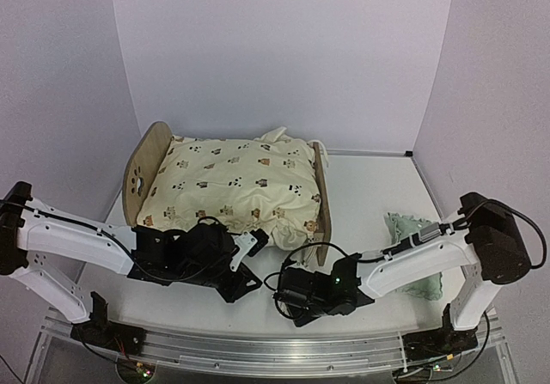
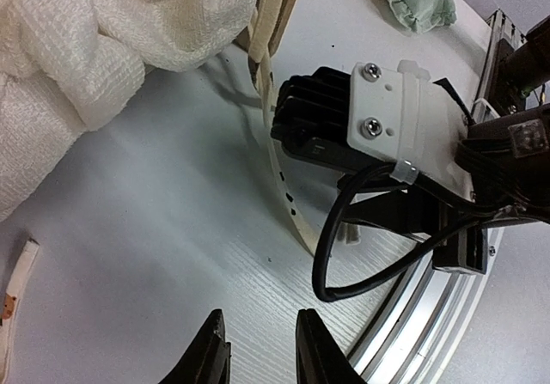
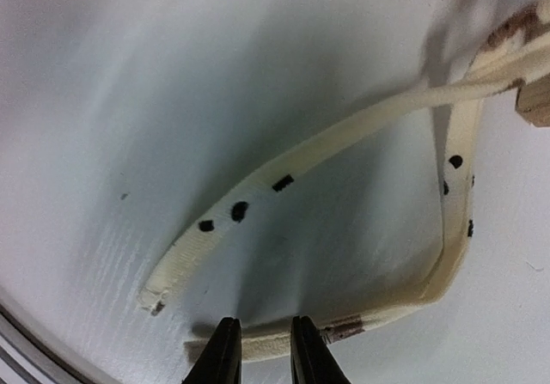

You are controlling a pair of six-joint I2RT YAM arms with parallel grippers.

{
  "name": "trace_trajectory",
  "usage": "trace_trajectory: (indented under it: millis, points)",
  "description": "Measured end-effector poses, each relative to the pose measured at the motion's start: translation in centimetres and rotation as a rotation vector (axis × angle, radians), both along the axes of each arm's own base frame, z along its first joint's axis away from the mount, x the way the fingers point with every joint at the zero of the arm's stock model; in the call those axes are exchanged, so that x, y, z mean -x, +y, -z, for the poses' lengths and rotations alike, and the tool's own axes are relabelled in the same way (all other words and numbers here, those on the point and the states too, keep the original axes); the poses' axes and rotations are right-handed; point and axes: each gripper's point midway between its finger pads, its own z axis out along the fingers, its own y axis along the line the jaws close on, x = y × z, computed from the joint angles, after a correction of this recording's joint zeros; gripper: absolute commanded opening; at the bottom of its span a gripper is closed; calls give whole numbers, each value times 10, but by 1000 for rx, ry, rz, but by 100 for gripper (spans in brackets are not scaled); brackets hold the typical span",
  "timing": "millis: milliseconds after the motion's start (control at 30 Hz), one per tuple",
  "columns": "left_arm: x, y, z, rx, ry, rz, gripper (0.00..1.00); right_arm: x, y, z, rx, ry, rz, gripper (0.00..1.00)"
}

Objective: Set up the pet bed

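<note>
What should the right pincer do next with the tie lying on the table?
Probably close on the tie and lift it slightly. The right pincer sits over the near strand, which lies slack on the table, trailing from the bed; a firm grip isn't evident yet.

White counter (image 1: 369,195) with a light-wood pet bed (image 1: 137,178) standing toward its far left side. A small mint green pillow (image 1: 402,227) lies near the right edge. Cream, black-spotted fabric ties (image 3: 284,173) lie looped on the surface near the near edge.
</note>
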Motion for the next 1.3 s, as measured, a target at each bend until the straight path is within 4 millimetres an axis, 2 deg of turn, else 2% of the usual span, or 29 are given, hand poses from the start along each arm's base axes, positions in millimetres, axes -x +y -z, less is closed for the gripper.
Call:
trace_trajectory:
  millis: [67, 200, 367, 433, 600, 667, 733, 833, 933, 1033, 1167, 1300]
  points:
    - [0, 1, -2, 3, -2, -3, 28, 1, -7, 6, 11, -2, 6, 23]
    - [-2, 1, -5, 9, -11, -10, 28, 1, -19, 6, -6, -16, 23, 24]
    - [-3, 2, -5, 7, -15, -14, 28, 0, -51, 6, 31, -36, 45, 24]
    - [-3, 2, -5, 7, -15, -15, 28, -2, -68, 6, 62, -46, 60, 24]
    - [-3, 2, -5, 6, -12, -17, 28, -11, -126, -1, 148, -69, 122, 25]
    - [-3, 2, -5, 6, -12, -17, 28, -15, -144, -11, 152, -84, 147, 26]
    - [-3, 2, -5, 6, -13, -17, 28, -19, -153, -25, 126, -106, 166, 32]
    - [-3, 2, -5, 6, -12, -17, 29, -23, -153, -46, 60, -135, 178, 50]
    - [-3, 2, -4, 4, -12, -16, 31, -23, -149, -52, 40, -131, 175, 58]
    - [-3, -1, -4, 5, -11, -16, 35, -22, -142, -45, 47, -106, 170, 60]
    - [-3, -2, -1, -1, -3, -18, 39, -21, -130, -24, 69, -69, 154, 61]
    - [-3, -4, 5, -12, 13, -21, 43, -25, -121, -9, 88, -60, 135, 55]
